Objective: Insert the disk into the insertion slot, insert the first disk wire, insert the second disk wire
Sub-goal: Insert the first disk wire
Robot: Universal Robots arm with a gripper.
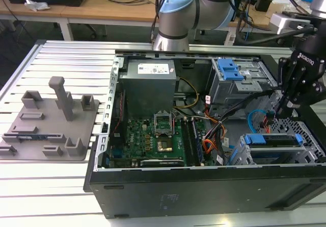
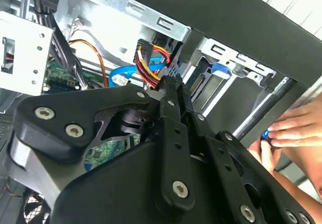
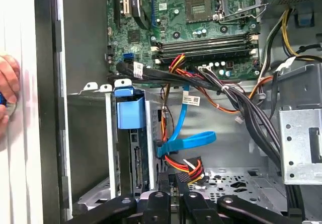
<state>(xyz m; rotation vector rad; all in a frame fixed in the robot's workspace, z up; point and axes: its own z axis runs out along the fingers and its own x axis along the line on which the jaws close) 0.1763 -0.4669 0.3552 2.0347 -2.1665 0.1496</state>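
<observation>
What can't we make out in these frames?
1) Disk: in the first wrist view its body is hidden inside the insertion slot; seating depth unclear.
2) Red-yellow wire bundle: in the first wrist view its plug end is covered by the gripper.
3) Person's hand: cut off by the frame edge in the second wrist view; the blue item it holds is too small to identify.

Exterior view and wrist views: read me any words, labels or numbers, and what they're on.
Power supply label: print too small to read.
Lettering on the gripper, shut on the wire connector: blurred.
Tag on the blue cable: too small.
None legible.
</observation>
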